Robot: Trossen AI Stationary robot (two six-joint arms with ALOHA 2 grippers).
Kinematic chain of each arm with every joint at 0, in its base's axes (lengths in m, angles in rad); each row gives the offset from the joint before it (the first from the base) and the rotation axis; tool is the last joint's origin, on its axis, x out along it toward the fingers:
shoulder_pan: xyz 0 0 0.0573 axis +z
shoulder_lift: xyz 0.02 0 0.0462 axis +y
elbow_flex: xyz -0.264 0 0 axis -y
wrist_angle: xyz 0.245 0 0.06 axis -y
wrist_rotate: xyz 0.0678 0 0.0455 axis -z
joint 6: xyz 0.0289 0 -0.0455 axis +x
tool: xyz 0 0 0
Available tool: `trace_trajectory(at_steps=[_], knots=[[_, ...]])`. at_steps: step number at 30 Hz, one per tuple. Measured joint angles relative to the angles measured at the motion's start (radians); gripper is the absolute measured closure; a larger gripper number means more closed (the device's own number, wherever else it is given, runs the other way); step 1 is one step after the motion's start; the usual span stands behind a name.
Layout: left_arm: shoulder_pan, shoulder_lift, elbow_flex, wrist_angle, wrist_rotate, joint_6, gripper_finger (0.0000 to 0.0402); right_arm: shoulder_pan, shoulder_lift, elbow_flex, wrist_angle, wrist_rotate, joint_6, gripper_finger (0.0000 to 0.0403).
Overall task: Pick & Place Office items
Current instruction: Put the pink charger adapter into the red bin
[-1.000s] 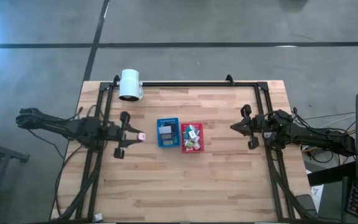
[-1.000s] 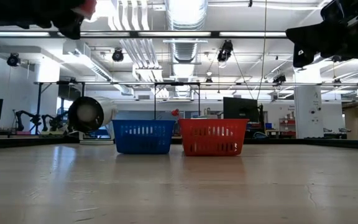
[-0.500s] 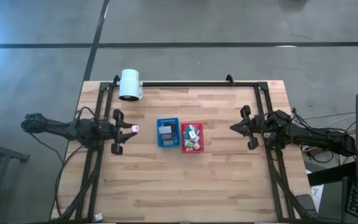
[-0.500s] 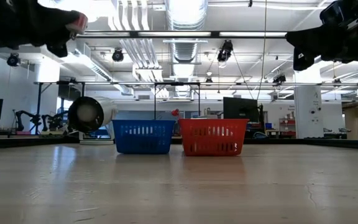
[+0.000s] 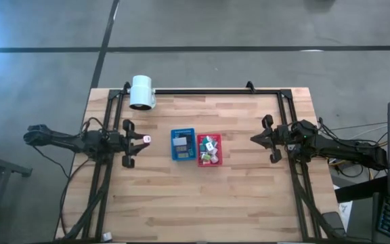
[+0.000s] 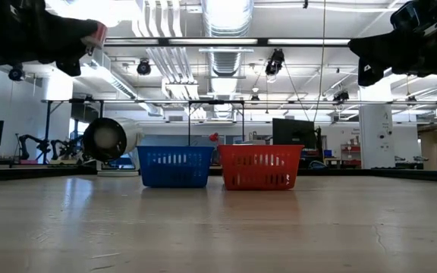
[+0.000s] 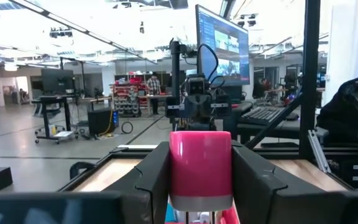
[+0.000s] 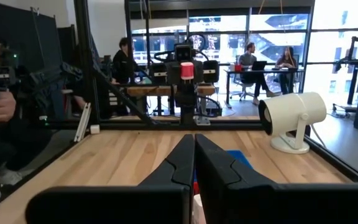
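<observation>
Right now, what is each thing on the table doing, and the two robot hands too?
Left end effector: shut on the pink cube, held up off the table, left of the trays.
Pink cube: gripped between the two fingers, upright.
Right end effector: shut, empty, hovering right of the trays.
Blue tray: on the table, holding items, touching the red tray.
Red tray: on the table, holding small items.
White cylinder: standing on its base, pointing sideways.
</observation>
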Motion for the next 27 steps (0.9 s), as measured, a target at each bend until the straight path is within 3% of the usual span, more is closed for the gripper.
trace_trajectory(at_steps=[5, 11, 17, 22, 27], knots=[[0.014, 0.017, 0.025, -0.003, -0.007, 0.019, 0.027, 0.0, 0.0, 0.0, 0.0, 0.0, -0.007, 0.0394], [0.051, 0.156, 0.198, -0.037, -0.008, 0.073, 0.027, 0.0, 0.0, 0.0, 0.001, 0.001, -0.016, 0.0394], [0.093, 0.505, 0.497, -0.207, -0.003, 0.075, 0.027, 0.0, 0.0, 0.0, 0.002, 0.001, -0.018, 0.0394], [0.103, 0.84, 0.769, -0.313, 0.167, 0.087, 0.027, 0.0, 0.0, 0.0, 0.0, 0.0, -0.016, 0.0394], [0.134, 1.149, 1.082, -0.61, 0.185, 0.03, 0.027, 0.0, 0.0, -0.002, -0.014, -0.001, -0.016, 0.0394]])
